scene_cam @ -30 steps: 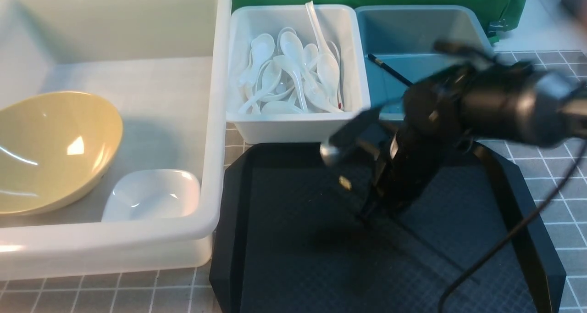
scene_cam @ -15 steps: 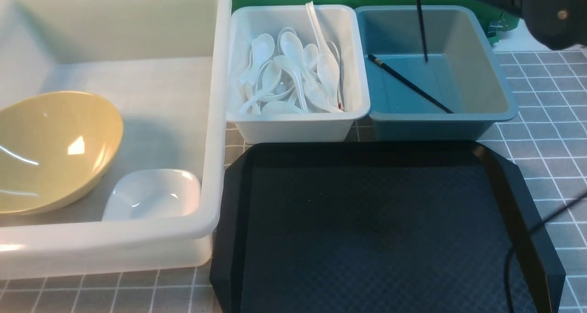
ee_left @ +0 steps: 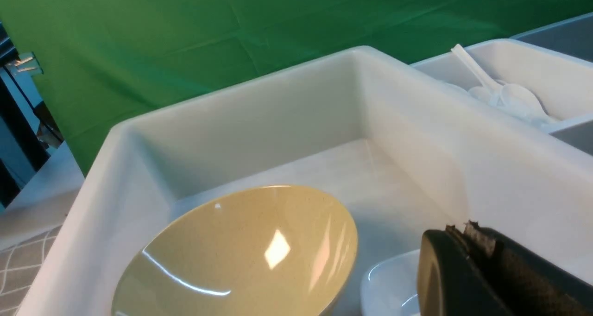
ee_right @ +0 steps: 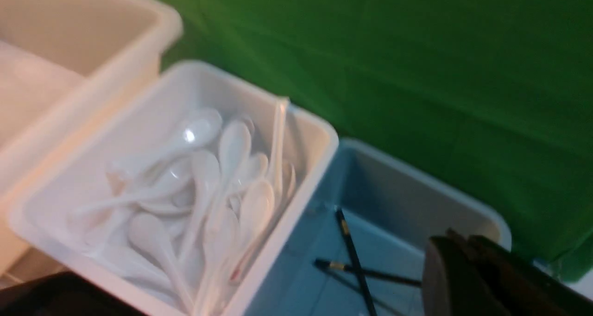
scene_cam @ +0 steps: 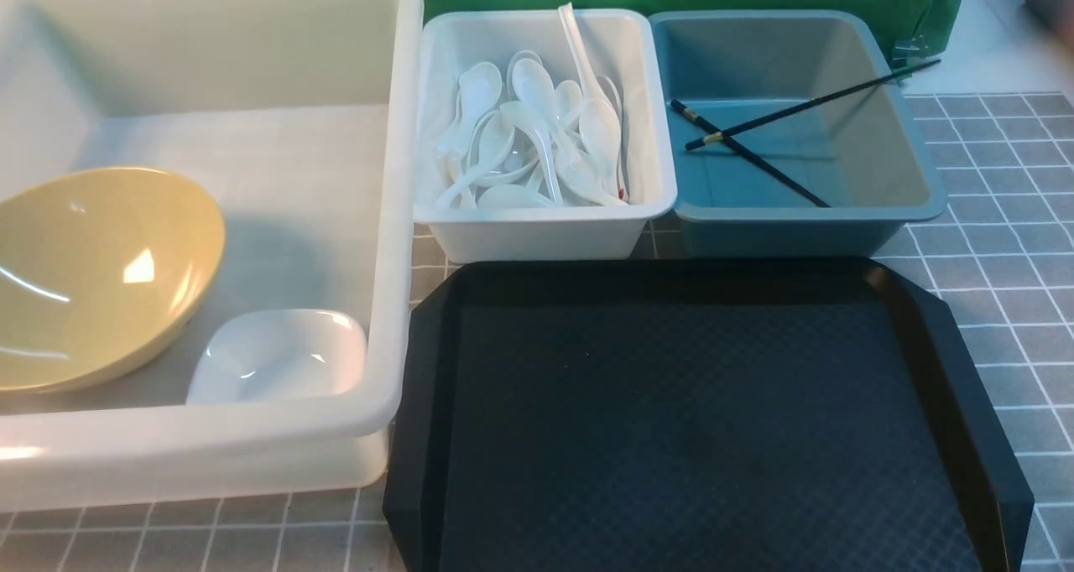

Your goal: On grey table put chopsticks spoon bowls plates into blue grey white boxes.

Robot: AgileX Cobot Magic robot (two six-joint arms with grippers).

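My right tool (ee_right: 458, 246) is closed and empty, raised near the blue-grey box (scene_cam: 780, 235). Half a second ago it held one chopstick upright over that box. That chopstick (scene_cam: 805, 107) now lies inside, crossing the other chopstick (scene_cam: 772, 169), with its far end propped over the right rim. My left tool (ee_left: 463, 235) is closed and empty, facing into the large white box (scene_cam: 210, 438), which holds the bowl (scene_cam: 92, 278) and the dish (scene_cam: 281, 358). The spoons (scene_cam: 537, 127) lie in the small white box (scene_cam: 537, 238). In the front view, my right tool is only a dark blur at the top edge and my left tool is out of frame. The right wrist view is blurred.
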